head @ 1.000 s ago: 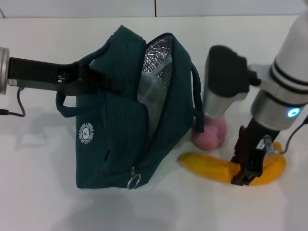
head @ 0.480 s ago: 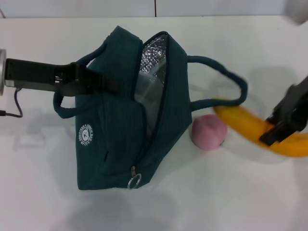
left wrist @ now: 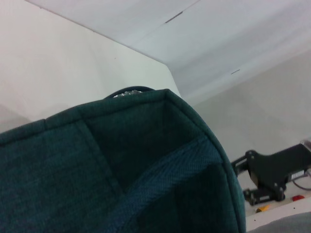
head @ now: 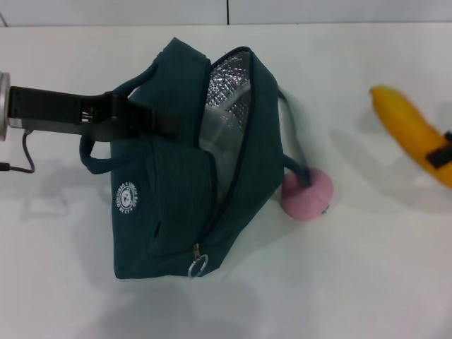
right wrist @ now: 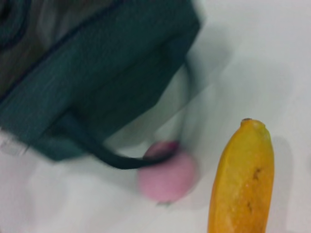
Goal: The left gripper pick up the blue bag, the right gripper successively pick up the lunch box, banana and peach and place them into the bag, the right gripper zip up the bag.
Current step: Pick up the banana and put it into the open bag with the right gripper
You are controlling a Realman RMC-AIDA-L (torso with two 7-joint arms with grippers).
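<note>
White counter (head: 367, 282) under everything we list.

Left claw (head: 161, 123): reaches in from our left, closed on the near handle and rim of the bag, holding it up.

Bag (head: 176, 205): teal, hangs from the left claw, mouth open toward the right claw, foil lining (head: 229, 99) showing; zipper pull (head: 198, 265) at its lower front corner. In the left wrist view its fabric (left wrist: 97, 160) fills the lower part of the frame.

Right claw (head: 442, 150): at the right edge, mostly out of view; one dark finger lies across the banana, so we read it as gripping the fruit.

Banana (head: 409, 131): yellow-orange, in the right claw, raised above the counter, tip pointing toward the bag, well apart from it.

Peach (head: 306, 193): pink, on the counter between the two claws, just beside the bag, under the far handle (head: 293, 159).
</note>
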